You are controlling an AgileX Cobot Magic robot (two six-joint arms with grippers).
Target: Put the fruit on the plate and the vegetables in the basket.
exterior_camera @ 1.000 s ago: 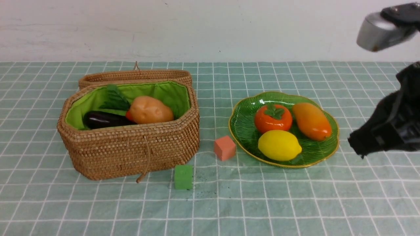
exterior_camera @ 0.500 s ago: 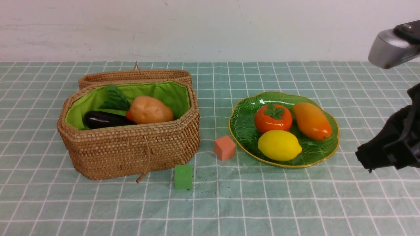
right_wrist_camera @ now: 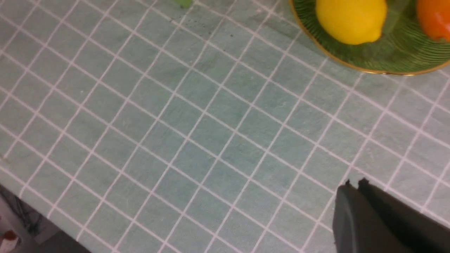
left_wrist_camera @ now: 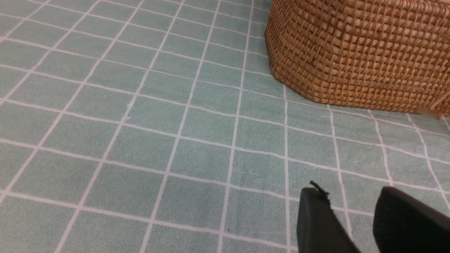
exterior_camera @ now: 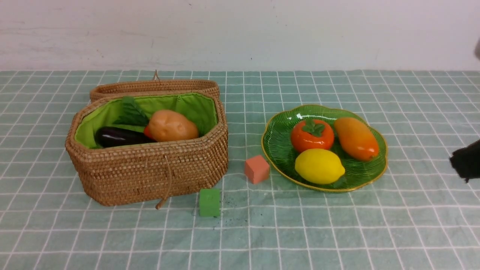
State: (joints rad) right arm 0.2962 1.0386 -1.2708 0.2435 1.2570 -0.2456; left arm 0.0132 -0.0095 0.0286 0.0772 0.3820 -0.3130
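Now lemon (exterior_camera: pixel 319 166) on plate (exterior_camera: pixel 279 148), potato (exterior_camera: pixel 172 126) in basket (exterior_camera: pixel 150 170).

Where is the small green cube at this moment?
In the front view, the green cube lies on the checked tablecloth, near the middle, just in front of the basket's right front corner and nearer the camera than the salmon cube.
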